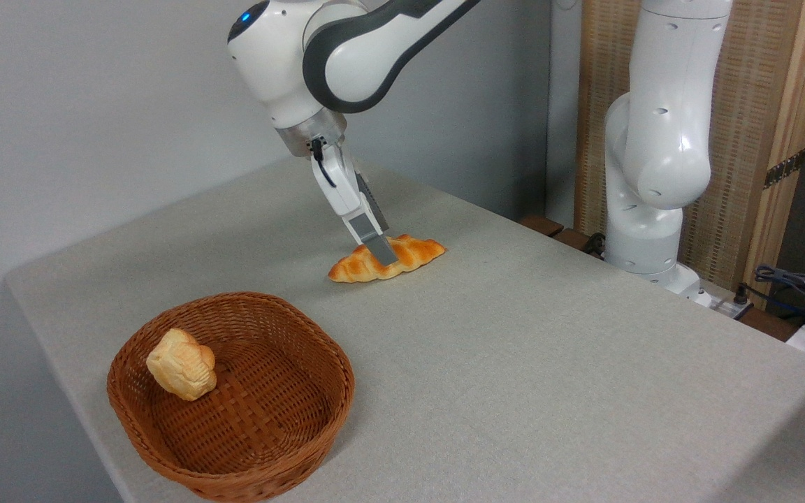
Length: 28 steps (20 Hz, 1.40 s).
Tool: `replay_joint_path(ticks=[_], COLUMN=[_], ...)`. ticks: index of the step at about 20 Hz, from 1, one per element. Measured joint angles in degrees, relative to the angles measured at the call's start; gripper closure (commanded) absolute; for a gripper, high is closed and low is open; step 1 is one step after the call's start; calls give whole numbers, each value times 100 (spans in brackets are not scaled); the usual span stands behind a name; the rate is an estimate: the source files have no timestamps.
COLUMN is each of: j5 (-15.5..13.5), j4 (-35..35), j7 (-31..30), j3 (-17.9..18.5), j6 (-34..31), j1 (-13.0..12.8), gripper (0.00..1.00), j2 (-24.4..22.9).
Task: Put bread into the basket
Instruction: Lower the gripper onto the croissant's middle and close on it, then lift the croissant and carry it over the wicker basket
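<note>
One braided loaf (386,259), one wicker basket (231,395), one pale bun (182,373), one arm. Loaf lies on the grey worktop (514,363), well apart from the basket, bun leaning inside it. Fingers (383,251) reach the loaf's middle; near finger overlaps its front, far one hidden, so grip cannot be told.

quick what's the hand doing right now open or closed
Hand: down at the middle of the long bread on the table; whether it has closed on it cannot be told.
</note>
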Motion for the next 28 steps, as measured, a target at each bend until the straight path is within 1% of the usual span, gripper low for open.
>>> replay_joint_path(ticks=[3,7,8,10,11,12,13,15,19,21,28], j5=[0,0,0,0,0,8,27,55,55,55,55], j4=[-26,-34,-34,-34,-34,-34,-34,-34,-34,-34,-34], j7=[0,0,0,0,0,0,0,0,0,0,0], j3=[-1,-1,-1,-1,-1,-1,-1,-1,-1,-1,-1], j6=[39,179,204,222,223,224,224,226,227,227,227], j1=[-59,-66,-66,-66,-66,-66,-66,-66,-67,-68,-68], gripper=[0,0,3,32,43,50,55,60,61,64,64], j2=[115,246,260,267,268,268,268,268,268,268,268])
